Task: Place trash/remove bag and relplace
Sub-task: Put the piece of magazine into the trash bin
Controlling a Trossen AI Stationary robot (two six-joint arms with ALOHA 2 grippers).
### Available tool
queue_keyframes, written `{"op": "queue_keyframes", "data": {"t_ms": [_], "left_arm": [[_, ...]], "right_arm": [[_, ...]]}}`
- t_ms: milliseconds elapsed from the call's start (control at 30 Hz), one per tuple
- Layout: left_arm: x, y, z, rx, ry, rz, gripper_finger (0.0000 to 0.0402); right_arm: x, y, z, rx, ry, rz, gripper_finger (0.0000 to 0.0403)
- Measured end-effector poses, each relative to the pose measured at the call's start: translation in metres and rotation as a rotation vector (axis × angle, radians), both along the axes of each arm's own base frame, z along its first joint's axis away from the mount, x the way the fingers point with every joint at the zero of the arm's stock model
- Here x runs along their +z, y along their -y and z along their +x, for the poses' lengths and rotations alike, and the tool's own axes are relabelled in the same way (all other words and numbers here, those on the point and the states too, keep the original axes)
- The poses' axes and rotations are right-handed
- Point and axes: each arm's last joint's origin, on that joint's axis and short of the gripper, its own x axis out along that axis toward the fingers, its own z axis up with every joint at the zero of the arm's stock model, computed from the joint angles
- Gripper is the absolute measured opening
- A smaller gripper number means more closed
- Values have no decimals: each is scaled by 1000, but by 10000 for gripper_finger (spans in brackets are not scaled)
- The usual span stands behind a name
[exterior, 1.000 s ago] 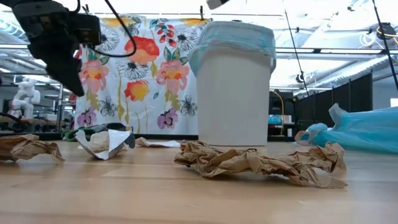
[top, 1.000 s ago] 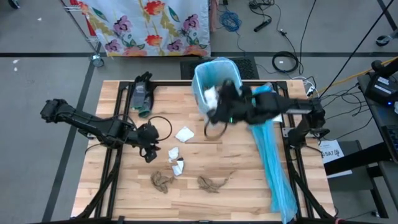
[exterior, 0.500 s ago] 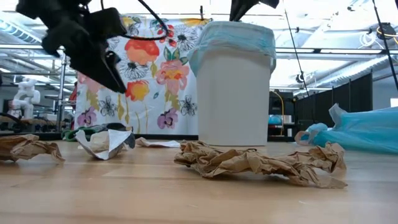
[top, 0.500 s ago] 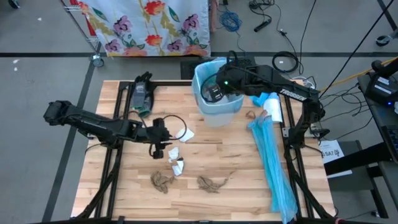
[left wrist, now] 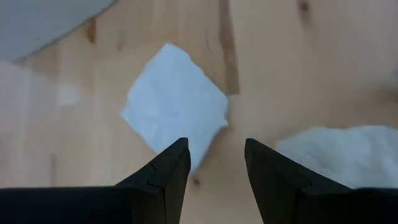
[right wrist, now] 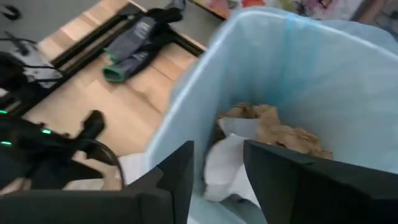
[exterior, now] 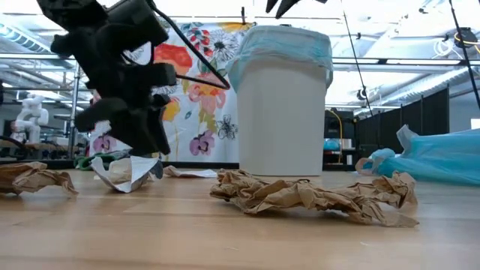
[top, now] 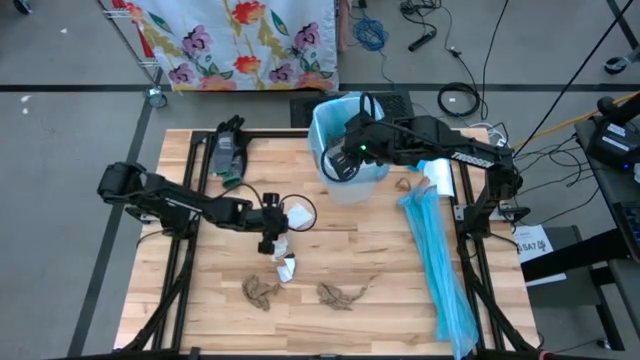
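Trash split between lined bin (top: 345,140) and tabletop (top: 400,270): right gripper (right wrist: 217,168) jaws apart, empty, over bin; left gripper (left wrist: 214,162) jaws part open above white tissue (left wrist: 176,112); risk: thin tissue sliding away, unpinched.

A flowered cloth (top: 240,40) hangs at the far edge of the scene, beyond the wooden table (top: 390,270), with a blue cable coil (top: 371,33) and a black cable loop (top: 459,99) lying on the grey floor beside it. A pair of dark grey green-cuffed gloves (top: 226,152) rests on the table's far left part. Long light-blue plastic sheets (top: 440,260) stretch along the table's right side.
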Motion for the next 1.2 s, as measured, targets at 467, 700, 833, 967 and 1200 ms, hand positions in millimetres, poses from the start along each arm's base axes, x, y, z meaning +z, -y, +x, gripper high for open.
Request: {"op": "queue_keyframes", "data": {"t_ms": [467, 700, 833, 967, 1200], "left_arm": [[-32, -1, 18, -99, -59, -11, 67], [-9, -1, 28, 57, -83, -77, 4], [20, -2, 25, 136, -109, -56, 3], [49, -2, 18, 178, -130, -26, 2], [107, -3, 1, 231, 23, -86, 1]], "right_arm": [[0, -25, 3, 91, -3, -14, 132], [1, -31, 3, 107, 4, -12, 132], [0, -39, 2, 94, 15, 23, 132], [-3, -58, -1, 113, 1, 80, 132], [-8, -101, -15, 116, -42, 157, 132]]}}
